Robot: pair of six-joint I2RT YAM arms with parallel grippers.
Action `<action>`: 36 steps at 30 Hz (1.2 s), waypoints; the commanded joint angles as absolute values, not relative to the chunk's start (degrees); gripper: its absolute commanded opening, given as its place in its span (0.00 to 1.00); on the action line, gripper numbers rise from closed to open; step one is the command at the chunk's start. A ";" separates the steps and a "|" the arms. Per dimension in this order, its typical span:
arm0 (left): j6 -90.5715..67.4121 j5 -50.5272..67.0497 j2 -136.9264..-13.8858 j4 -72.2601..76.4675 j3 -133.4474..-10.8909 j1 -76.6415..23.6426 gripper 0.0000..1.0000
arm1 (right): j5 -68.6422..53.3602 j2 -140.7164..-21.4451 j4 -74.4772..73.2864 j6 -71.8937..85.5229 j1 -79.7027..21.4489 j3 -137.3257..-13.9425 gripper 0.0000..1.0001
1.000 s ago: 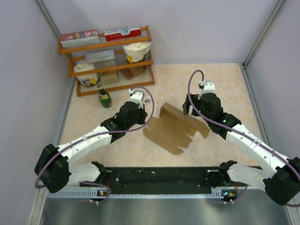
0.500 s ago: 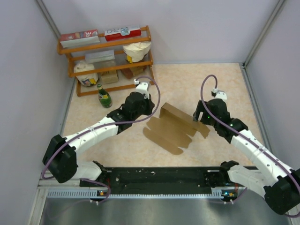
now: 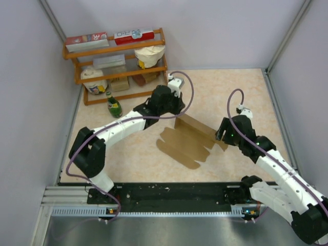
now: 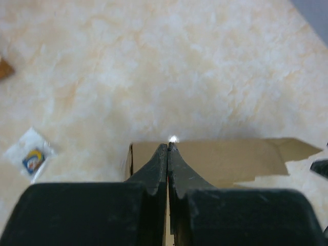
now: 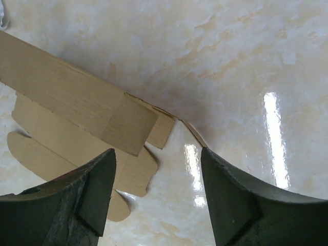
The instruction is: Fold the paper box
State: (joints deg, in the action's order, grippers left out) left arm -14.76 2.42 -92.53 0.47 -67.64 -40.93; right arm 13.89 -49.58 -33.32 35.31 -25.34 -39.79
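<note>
The paper box [image 3: 188, 142] is plain brown die-cut cardboard lying mostly flat mid-table, with its far panel [image 3: 201, 129] standing up. My left gripper [image 3: 173, 114] is shut, its tips [image 4: 168, 146] in the air well above that raised panel near the box's far-left corner [image 4: 225, 159]; nothing shows between the fingers. My right gripper [image 3: 223, 135] is open and empty, hovering over the box's right end. In the right wrist view the box [image 5: 77, 102] lies to the left of the open gripper [image 5: 158, 154], with bare table between the fingers.
A wooden shelf [image 3: 118, 61] with printed boxes, a cream bag and jars stands at the back left. A green bottle [image 3: 114, 106] stands in front of it. A small white packet [image 4: 32, 154] lies on the table. Grey walls enclose the table; a black rail [image 3: 174, 193] runs along the front.
My left arm has reached forward and right, bringing its shut gripper to the box's far-left corner. My right arm has drawn back to the right, to the box's right end.
</note>
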 commanded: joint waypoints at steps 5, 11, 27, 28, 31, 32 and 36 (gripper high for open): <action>-13.89 17.65 -105.54 0.26 -89.80 -35.34 0.00 | 12.83 -45.26 -38.93 38.32 -24.70 -40.34 0.63; -11.96 27.67 -118.36 -8.95 -103.96 -34.45 0.00 | 12.13 -47.37 -39.20 39.11 -24.70 -39.38 0.62; -12.57 37.44 -132.54 -16.43 -112.77 -34.72 0.00 | 8.88 -49.30 -37.00 38.50 -24.78 -37.44 0.24; -12.48 37.44 -132.37 -16.44 -111.98 -34.80 0.00 | 9.14 -50.09 -36.83 38.15 -24.70 -37.70 0.23; -12.39 36.57 -130.96 -15.12 -108.29 -34.81 0.00 | 9.75 -52.38 -36.39 37.36 -24.52 -38.14 0.18; -12.22 36.48 -130.52 -15.03 -107.15 -34.89 0.00 | 9.58 -53.17 -35.86 37.09 -24.26 -38.06 0.17; -11.34 36.30 -129.03 -15.12 -103.81 -34.80 0.00 | 7.39 -56.76 -32.53 35.78 -22.59 -37.88 0.19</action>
State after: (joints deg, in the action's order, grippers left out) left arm -12.56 35.35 -132.88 -16.08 -106.87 -34.65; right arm 8.82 -54.17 -37.60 37.82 -24.67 -37.85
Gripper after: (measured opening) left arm 0.009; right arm 0.174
